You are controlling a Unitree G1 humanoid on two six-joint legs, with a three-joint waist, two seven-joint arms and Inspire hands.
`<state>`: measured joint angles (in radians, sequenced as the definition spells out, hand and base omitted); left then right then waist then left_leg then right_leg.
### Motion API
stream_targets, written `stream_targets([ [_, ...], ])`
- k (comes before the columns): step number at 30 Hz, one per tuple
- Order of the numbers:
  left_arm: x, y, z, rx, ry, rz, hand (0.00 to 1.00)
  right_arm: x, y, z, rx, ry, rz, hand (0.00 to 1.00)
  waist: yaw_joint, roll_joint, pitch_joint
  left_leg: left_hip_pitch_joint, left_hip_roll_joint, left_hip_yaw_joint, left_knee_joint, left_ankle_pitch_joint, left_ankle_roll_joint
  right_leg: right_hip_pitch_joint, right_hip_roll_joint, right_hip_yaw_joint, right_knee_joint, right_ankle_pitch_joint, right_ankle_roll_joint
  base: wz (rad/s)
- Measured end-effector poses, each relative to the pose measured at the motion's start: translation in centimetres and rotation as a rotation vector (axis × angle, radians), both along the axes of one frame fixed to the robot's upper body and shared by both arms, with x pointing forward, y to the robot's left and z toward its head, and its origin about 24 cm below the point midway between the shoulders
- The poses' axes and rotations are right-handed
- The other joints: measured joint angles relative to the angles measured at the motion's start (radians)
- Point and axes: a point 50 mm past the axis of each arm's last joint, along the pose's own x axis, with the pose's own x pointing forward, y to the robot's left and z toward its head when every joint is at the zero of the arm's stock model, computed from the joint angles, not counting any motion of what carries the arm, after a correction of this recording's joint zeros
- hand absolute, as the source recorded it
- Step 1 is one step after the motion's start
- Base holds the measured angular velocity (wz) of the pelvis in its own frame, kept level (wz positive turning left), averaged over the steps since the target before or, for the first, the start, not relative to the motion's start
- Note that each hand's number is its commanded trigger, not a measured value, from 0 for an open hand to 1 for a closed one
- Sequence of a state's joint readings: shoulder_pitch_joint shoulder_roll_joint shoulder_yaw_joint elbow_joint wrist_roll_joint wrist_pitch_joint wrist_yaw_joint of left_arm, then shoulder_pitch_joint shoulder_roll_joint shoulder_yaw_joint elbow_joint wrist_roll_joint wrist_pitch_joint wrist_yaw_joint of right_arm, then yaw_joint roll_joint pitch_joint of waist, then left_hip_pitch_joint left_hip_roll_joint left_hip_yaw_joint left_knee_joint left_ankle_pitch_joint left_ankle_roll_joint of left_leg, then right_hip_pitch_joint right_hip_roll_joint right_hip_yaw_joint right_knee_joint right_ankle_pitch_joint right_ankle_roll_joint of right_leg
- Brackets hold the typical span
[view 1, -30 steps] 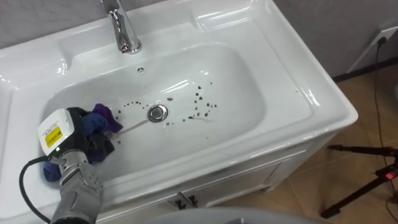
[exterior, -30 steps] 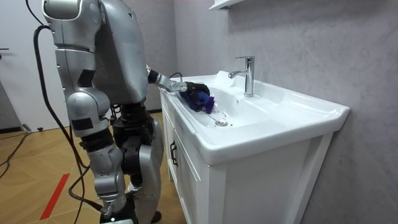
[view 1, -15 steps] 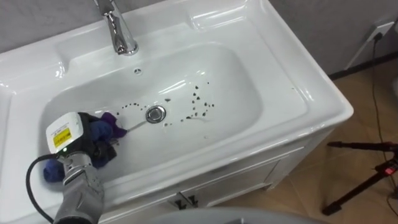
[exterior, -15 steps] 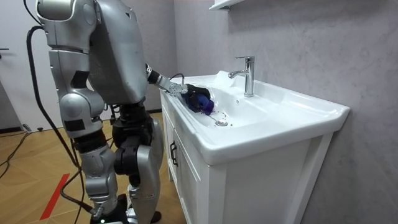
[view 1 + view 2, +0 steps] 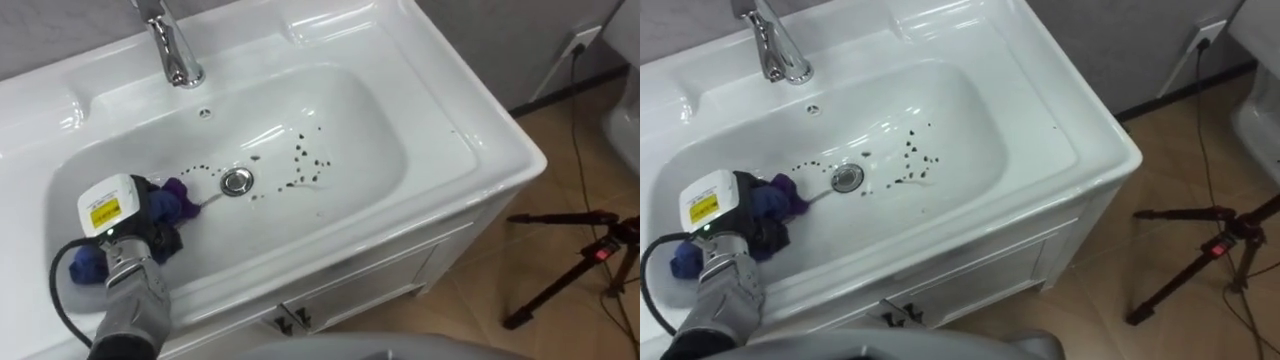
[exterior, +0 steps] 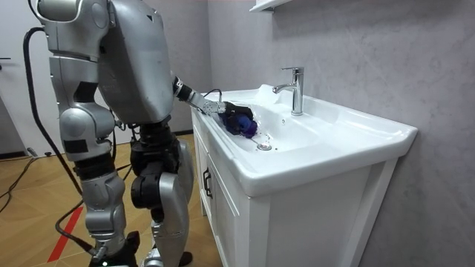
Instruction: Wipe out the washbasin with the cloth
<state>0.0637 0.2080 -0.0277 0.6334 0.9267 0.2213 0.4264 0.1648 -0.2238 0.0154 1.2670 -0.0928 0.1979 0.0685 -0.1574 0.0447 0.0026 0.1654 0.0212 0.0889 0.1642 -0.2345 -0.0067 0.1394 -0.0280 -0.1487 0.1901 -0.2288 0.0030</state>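
Left hand point(image 5: 135, 238) on blue-purple cloth point(image 5: 178, 200), basin point(image 5: 380, 160) left; grip hidden under hand's back, cannot tell. Dark specks point(image 5: 303, 153) right of drain point(image 5: 236, 181).

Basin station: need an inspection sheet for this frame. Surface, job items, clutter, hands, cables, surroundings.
Surface: white basin; dark specks scattered right of the drain, a few to its left.
Job's things: blue-purple cloth bunched in the bowl's left part, left of the drain.
Clutter: nothing seen.
Hands: left hand in the bowl, fingers curled on the cloth.
Cables: a cable drops from a wall socket toward the floor.
Surroundings: faucet at the back rim; white cabinet below; tripod on the wooden floor.
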Motion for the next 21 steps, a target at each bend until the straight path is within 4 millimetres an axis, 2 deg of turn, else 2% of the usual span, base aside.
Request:
stream_targets([
  [11, 1.8, -1.3, -0.1, -0.006, 0.022, -0.047, 1.00, -0.1, 0.2, 0.0, 0.004, -0.001, -0.004, 0.00, -0.010, 0.001, -0.0003, -0.016, 0.003, 0.028, 0.001, 0.000, 0.000, -0.034, 0.001, 0.022, 0.015, 0.002, -0.002, -0.06],
  [17, 1.8, -1.5, -0.2, -0.007, 0.032, -0.052, 1.00, -0.1, 0.2, 0.0, 0.003, 0.004, -0.006, 0.00, -0.050, 0.002, -0.0009, -0.017, 0.003, 0.067, 0.001, 0.000, 0.000, -0.045, 0.002, 0.047, 0.016, 0.004, 0.001, -0.10],
  [21, 2.3, -1.5, -0.1, -0.027, 0.027, -0.040, 1.00, 0.0, 0.3, 0.0, 0.002, 0.001, 0.004, 0.00, -0.060, 0.007, -0.0029, -0.029, 0.006, 0.106, 0.001, 0.000, 0.000, -0.077, 0.007, 0.086, 0.032, 0.013, 0.002, -0.28],
])
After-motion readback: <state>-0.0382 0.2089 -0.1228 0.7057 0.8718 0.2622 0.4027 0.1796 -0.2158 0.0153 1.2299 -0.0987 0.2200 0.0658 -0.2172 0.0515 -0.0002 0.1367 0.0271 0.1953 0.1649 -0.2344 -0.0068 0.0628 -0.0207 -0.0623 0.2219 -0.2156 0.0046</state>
